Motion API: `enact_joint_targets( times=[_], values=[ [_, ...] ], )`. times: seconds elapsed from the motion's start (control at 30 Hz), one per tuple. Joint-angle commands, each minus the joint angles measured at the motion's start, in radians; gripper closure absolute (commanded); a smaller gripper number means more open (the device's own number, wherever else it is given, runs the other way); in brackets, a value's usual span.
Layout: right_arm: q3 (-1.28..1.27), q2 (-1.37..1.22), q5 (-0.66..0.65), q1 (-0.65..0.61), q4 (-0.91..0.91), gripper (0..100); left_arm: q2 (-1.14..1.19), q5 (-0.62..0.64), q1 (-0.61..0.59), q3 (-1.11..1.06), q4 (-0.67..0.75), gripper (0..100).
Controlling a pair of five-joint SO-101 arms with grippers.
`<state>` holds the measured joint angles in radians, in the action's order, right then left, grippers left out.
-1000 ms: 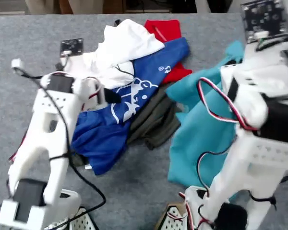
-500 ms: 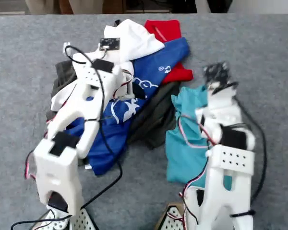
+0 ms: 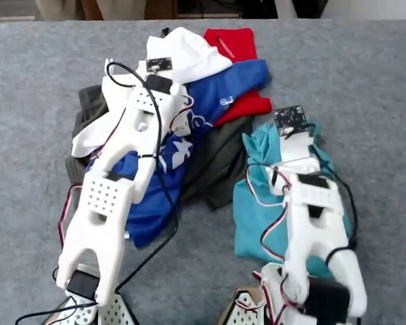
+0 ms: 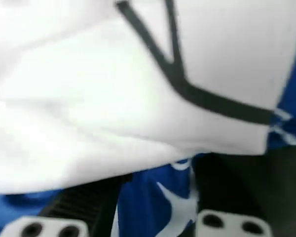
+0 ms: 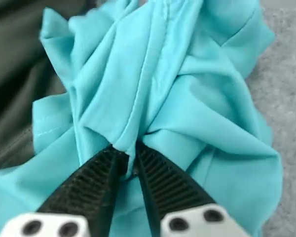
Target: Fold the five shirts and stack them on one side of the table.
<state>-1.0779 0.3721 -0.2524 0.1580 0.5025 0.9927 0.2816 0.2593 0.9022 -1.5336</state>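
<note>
Folds of the teal shirt (image 5: 187, 98) are bunching in the right tool (image 5: 130, 163), whose fingers are pinching shut on them in the right wrist view. The left tool (image 4: 158, 180) is closing on the white shirt (image 4: 113, 98) and blue shirt (image 4: 143, 202) (the high view is adding the red shirt (image 3: 233, 44) and olive shirt (image 3: 220, 159) heaped beside them on the surface (image 3: 40, 81)).

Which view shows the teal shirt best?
Right wrist view: the right gripper pinches a fold of the teal shirt, creases clear. High view: the arm covers its middle. Left wrist view faces the white shirt.
</note>
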Motion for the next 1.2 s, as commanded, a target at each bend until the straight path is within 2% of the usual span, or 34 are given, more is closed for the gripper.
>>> enact_joint_targets(
  times=[0.0,0.23,0.33,0.53,0.67,0.9,1.17],
  values=[
    [0.076,-0.059,0.011,0.033,0.002,99.7,0.088,0.002,0.012,0.153,-0.057,98],
    [0.082,-0.074,0.049,0.048,0.003,99.7,0.174,-0.002,-0.041,0.373,-0.218,98],
    [0.084,-0.077,0.051,0.048,0.002,99.7,0.156,-0.06,-0.061,0.453,-0.227,98],
    [0.082,-0.082,0.051,0.045,-0.018,99.7,-0.028,-0.114,-0.087,0.454,-0.227,98],
    [0.082,-0.084,0.051,0.042,-0.026,99.7,-0.211,-0.13,-0.146,0.391,-0.229,98],
    [0.082,-0.084,0.052,0.042,-0.026,99.7,-0.463,-0.132,-0.347,0.331,-0.227,98],
    [0.082,-0.085,0.052,0.041,-0.026,99.7,-0.602,-0.123,-0.687,0.331,-0.227,98]
  ],
)
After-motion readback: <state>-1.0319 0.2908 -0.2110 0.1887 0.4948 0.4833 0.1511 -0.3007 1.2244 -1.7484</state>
